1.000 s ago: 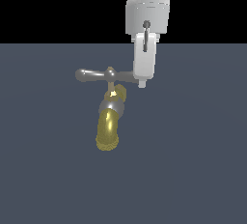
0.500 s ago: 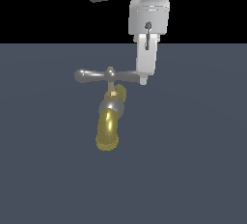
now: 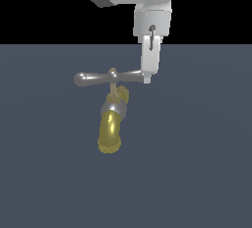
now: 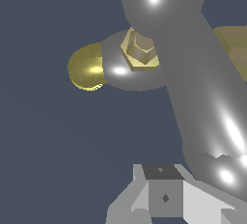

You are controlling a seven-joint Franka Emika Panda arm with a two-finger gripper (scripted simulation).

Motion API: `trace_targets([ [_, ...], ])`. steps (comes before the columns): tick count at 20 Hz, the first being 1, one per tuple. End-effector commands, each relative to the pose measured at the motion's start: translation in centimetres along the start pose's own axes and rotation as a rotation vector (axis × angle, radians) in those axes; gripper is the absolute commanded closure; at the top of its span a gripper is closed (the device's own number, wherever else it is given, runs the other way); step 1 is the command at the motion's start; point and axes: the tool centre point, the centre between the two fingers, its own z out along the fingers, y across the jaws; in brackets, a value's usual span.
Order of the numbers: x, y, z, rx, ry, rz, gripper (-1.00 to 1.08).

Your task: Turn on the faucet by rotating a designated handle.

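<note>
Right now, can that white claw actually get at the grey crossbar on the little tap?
Probably yes. The gripper is already down at the handle, at its end on the exterior view's right, and nothing stands between them. Whether they touch is unclear.

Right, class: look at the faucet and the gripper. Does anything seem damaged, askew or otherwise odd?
Nothing stands out. The faucet looks intact, its gold spout unbroken, and the handle lies level. The gripper sits at the handle's end on the exterior view's right; whether it touches is unclear.
</note>
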Motion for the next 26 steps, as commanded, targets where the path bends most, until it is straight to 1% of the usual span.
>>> trace_targets([
  [1, -0.2, 1.2, -0.2, -0.011, -0.002, 0.002, 1.08],
  [6, -0.4, 2.6, -0.2, -0.011, -0.002, 0.002, 1.08],
  [7, -0.4, 2.6, -0.2, -0.011, -0.002, 0.002, 1.08],
  [8, -0.8, 2.1, 0.0, -0.003, -0.002, 0.010, 1.08],
  [26, 3.1, 7.3, -0.2, -0.008, -0.002, 0.004, 1.08],
])
